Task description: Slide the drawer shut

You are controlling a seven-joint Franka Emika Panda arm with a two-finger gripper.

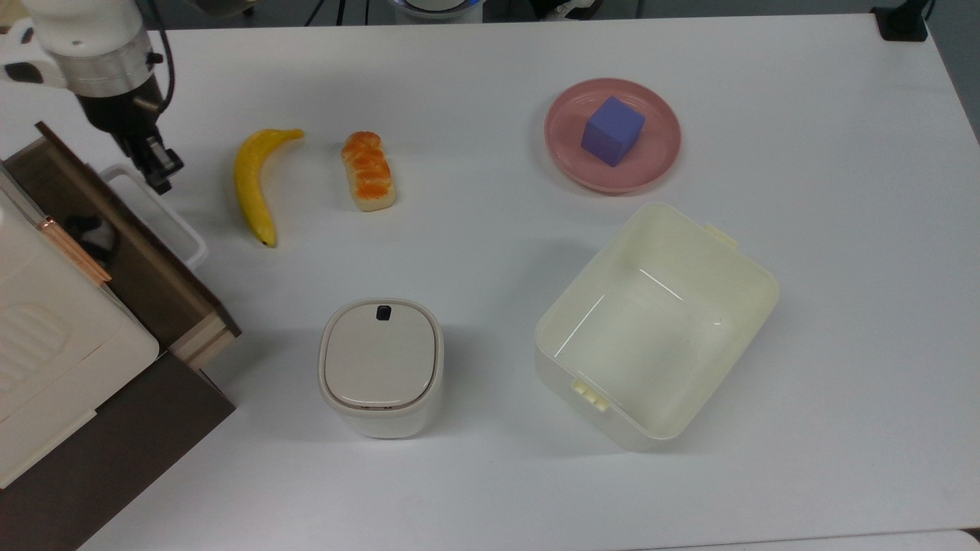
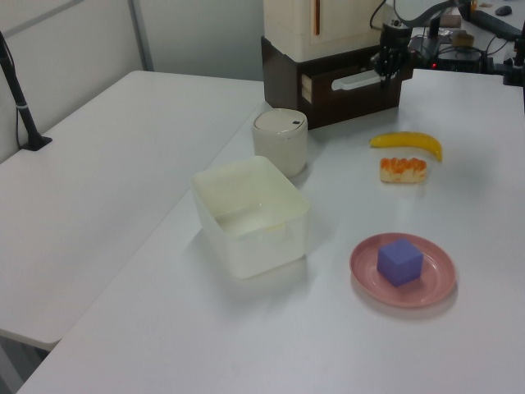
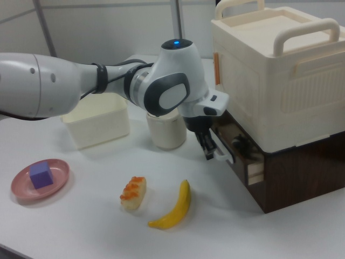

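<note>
On the white table [image 1: 804,92] are laid a banana [image 1: 255,180], a bread roll [image 1: 368,170], a pink plate [image 1: 658,161], a cream bin [image 1: 735,306], a lidded white container [image 1: 381,367] and, at the top view's left, a dark brown cabinet [image 1: 115,451].

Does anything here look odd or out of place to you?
One thing: a small black-and-white panda toy lies inside the half-open drawer, partly under the white appliance. The gripper is at the drawer's white handle. Nothing looks spilled or broken.
</note>
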